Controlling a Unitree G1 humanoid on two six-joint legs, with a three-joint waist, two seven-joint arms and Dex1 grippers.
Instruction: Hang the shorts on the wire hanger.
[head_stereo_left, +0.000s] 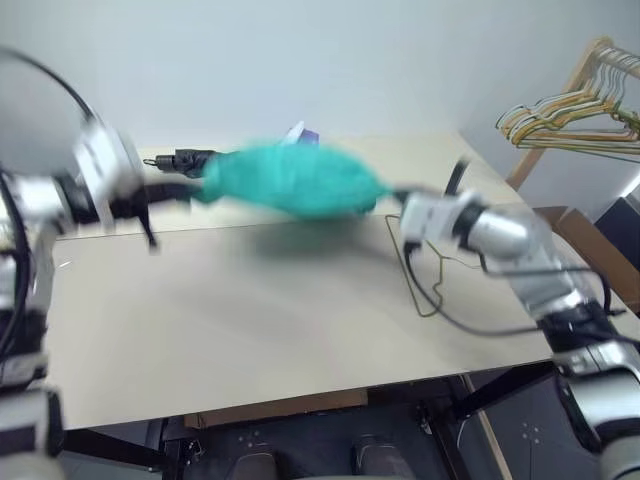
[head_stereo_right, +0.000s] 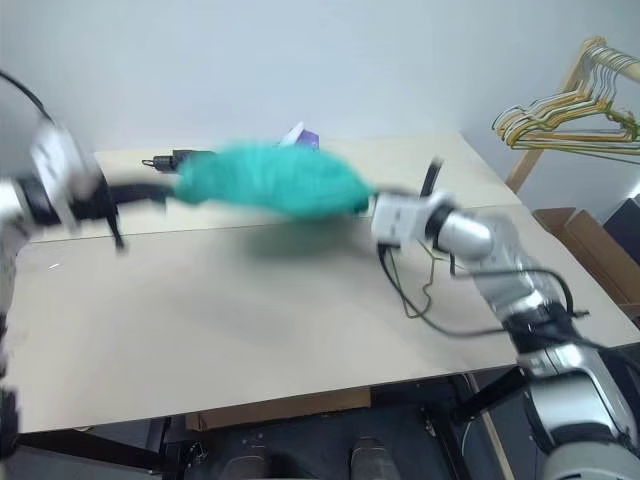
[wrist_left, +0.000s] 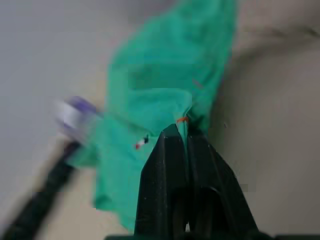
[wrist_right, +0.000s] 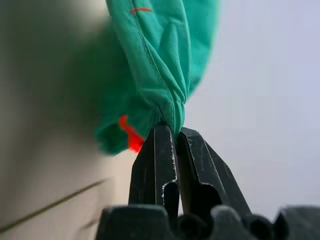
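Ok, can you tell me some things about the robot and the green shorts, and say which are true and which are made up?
1. Both grippers pinch the shorts. True: the left gripper and right gripper are each shut on the cloth.
2. The shorts lie flat on the table. False: they are stretched in the air between the grippers.
3. The wire hanger lies on the table. True.
4. The shorts already hang on that hanger. False: they are not on it.

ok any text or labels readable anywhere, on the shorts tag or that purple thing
None can be read.
The shorts show small red and white marks near the seam, too blurred to tell as letters.
The purple and white object behind them is too blurred to read.
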